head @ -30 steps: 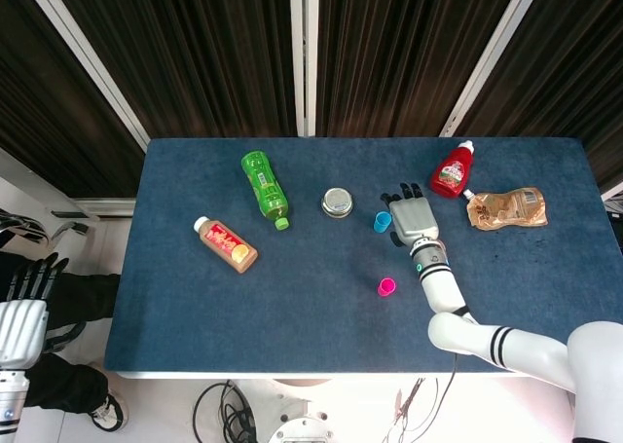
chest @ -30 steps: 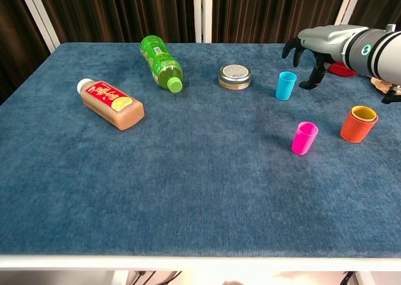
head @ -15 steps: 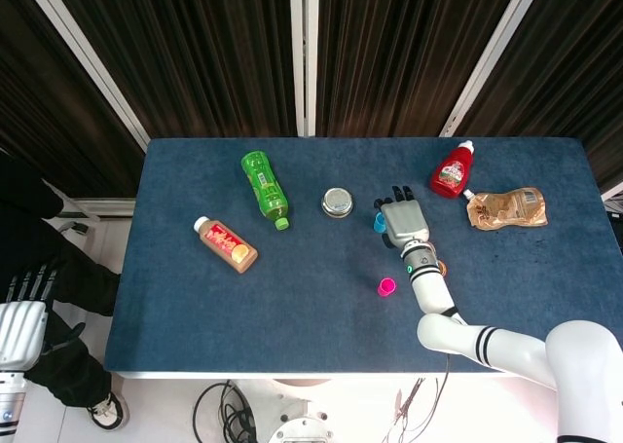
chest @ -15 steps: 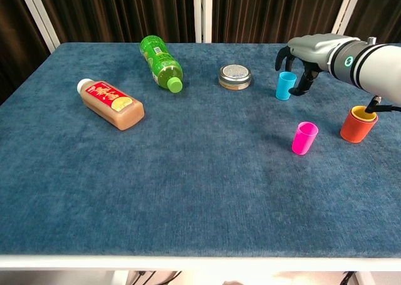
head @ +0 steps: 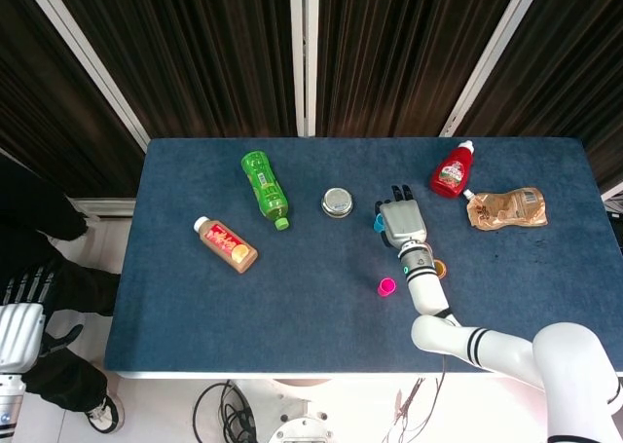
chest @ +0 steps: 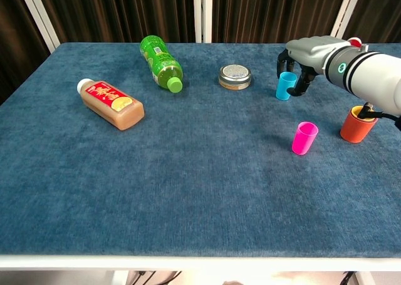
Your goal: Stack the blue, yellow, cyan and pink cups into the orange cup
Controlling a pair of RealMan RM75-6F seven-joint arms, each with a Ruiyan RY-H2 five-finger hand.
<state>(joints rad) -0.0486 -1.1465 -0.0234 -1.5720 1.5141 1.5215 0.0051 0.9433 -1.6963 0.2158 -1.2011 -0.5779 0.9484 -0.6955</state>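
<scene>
The right robot hand [chest: 301, 59] curls its fingers around the upright cyan cup [chest: 286, 86] (contact unclear, so whether it grips I cannot tell). Nearer the robot stand the pink cup [chest: 304, 138] and orange cup [chest: 357, 124].

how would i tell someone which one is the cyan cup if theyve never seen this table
Start at the blue table and find the round tin near its far edge. Just right of the tin stands the cyan cup, with the right hand curled over it. It is the only light-blue cup; the pink cup and orange cup stand nearer the front.
</scene>
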